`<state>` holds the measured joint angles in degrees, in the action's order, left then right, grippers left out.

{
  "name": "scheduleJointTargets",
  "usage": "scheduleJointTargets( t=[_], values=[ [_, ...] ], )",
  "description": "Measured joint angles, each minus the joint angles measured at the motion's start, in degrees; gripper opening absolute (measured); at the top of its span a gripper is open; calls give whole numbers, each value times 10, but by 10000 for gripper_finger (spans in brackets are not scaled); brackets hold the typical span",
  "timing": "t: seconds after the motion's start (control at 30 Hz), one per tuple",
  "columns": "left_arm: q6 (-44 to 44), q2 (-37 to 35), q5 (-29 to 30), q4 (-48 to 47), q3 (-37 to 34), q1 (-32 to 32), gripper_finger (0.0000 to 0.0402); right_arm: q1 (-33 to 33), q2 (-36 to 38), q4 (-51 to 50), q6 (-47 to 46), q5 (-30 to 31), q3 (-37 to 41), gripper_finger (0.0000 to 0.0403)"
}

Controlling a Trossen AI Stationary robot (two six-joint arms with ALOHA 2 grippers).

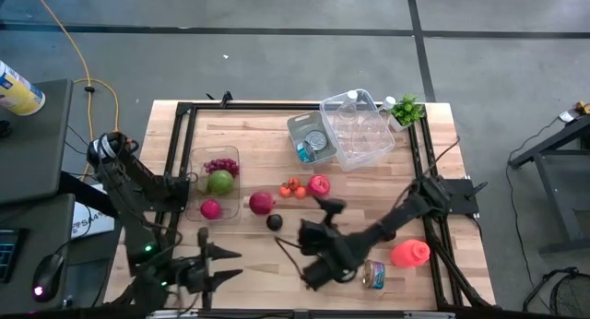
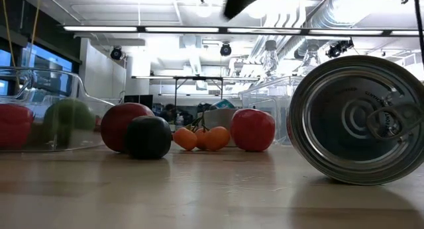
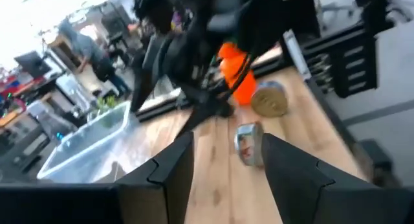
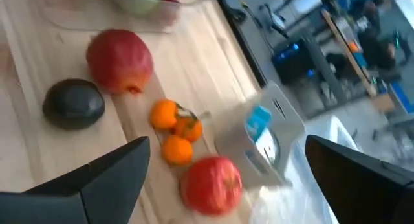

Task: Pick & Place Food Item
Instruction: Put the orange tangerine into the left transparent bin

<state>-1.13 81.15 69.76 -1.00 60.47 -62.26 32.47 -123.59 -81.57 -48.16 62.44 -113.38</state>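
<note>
On the table's middle lie a red pomegranate (image 1: 261, 203), a dark avocado (image 1: 275, 221), three small orange fruits (image 1: 293, 187) and a red apple (image 1: 319, 184). My right gripper (image 1: 302, 229) hangs open just near-right of them, above the board. In its wrist view the gripper (image 4: 226, 143) has the apple (image 4: 210, 184) and orange fruits (image 4: 176, 130) ahead between its wide-spread fingers, touching nothing. My left gripper (image 1: 230, 266) stands open at the near left, pointing toward the right, with nothing between its fingers (image 3: 171, 175).
A clear tray (image 1: 195, 208) at the left holds grapes, a green apple and a red fruit. A grey bin (image 1: 309, 139) and a clear box (image 1: 359, 125) stand at the back. A tin can (image 1: 373, 275) and an orange bottle (image 1: 410, 254) lie near right.
</note>
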Motion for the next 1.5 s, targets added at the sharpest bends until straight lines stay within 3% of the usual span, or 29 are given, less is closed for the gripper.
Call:
scheduleJointTargets(
  t=[0.1, 0.37, 0.7, 0.9, 1.07, 1.17, 1.33, 1.5],
  values=[
    [-21, 0, -37, -37, 0, 33, 169, 33, 3, -85, -129, 6, 0, 397],
    [-61, -1, -253, -141, 0, 138, 169, 122, 53, -83, -201, 11, 57, 397],
    [-84, -1, -262, -292, 0, 231, 169, 199, 160, -84, -394, 42, 217, 397],
    [30, -1, -236, -293, 0, 293, 169, 213, 179, -83, -470, 50, 285, 397],
    [14, 3, -274, -290, 0, 345, 169, 206, 180, -82, -491, 46, 308, 397],
    [25, 3, -357, -282, 0, 390, 169, 200, 180, -81, -496, 54, 309, 397],
    [81, 3, -586, -186, -15, 477, 169, 200, 180, -81, -496, 69, 309, 397],
    [103, 3, -601, -93, -66, 540, 169, 200, 180, -80, -495, 66, 309, 397]
  ],
)
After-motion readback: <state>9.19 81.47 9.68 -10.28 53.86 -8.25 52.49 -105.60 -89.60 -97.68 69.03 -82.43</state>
